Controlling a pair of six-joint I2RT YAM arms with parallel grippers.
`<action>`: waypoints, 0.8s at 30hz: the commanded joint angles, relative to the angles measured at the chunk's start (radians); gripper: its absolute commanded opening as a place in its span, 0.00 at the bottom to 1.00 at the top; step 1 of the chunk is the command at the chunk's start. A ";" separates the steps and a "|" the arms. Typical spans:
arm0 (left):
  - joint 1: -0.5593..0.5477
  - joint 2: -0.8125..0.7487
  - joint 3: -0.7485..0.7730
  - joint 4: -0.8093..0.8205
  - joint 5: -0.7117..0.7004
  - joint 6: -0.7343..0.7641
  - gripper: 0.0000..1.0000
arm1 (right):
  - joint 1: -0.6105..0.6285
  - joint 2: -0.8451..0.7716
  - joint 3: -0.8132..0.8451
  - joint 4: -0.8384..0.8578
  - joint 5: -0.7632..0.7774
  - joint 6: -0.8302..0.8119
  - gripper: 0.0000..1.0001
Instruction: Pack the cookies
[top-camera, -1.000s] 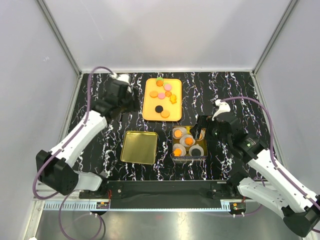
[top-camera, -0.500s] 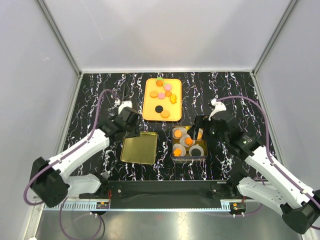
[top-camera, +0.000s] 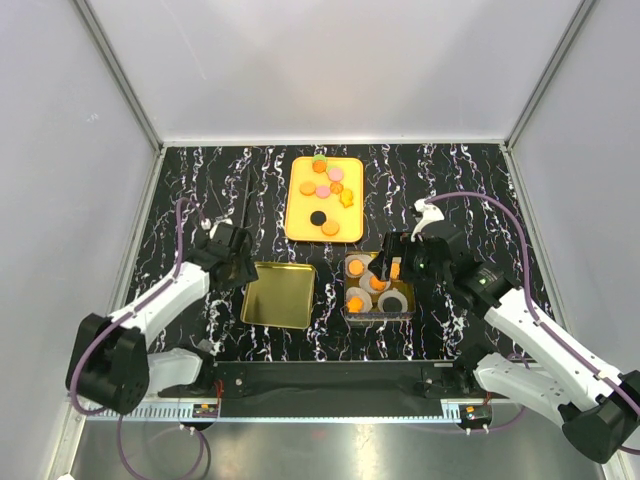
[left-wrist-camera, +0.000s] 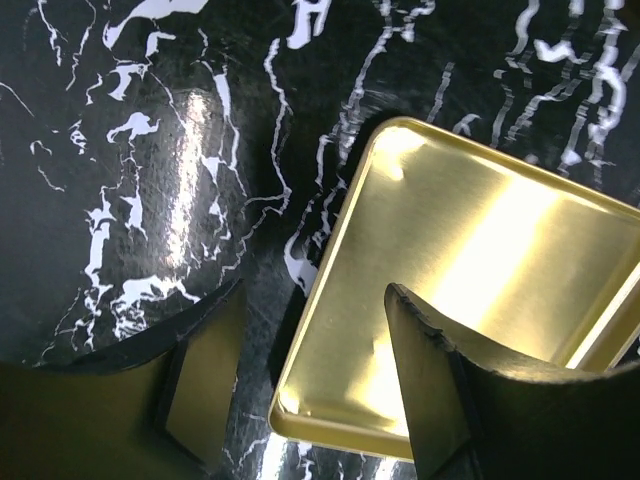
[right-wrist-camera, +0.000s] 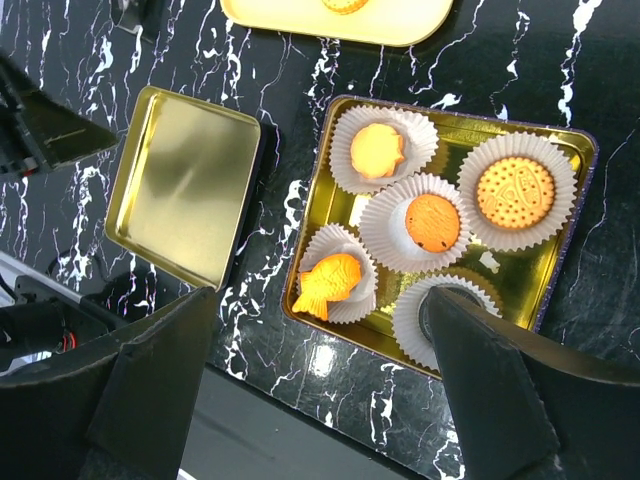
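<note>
Gold lid (left-wrist-camera: 480, 250) under empty, parted left end effector (left-wrist-camera: 315, 300), right end effector (right-wrist-camera: 320, 300) wide, empty, pink cookies (top-camera: 322, 191) overhead-only

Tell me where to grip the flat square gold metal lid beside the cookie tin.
Pinch the raised rim of the square gold lid on the edge facing the left gripper, coming down from above. It lies flat, open side up, so likely only that upright wall offers a hold.

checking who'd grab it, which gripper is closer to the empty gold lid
Left. The left gripper straddles the left edge of the gold lid; the right gripper hovers over the cookie tin beside it.
</note>
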 joint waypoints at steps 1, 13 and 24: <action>0.048 0.039 -0.012 0.127 0.096 0.027 0.62 | 0.001 -0.007 -0.003 0.038 -0.015 -0.004 0.93; 0.062 0.181 -0.052 0.262 0.183 -0.008 0.44 | 0.003 -0.013 -0.014 0.037 -0.009 -0.006 0.94; 0.062 0.146 -0.023 0.221 0.205 0.017 0.00 | 0.004 0.000 -0.007 0.038 -0.012 -0.006 0.94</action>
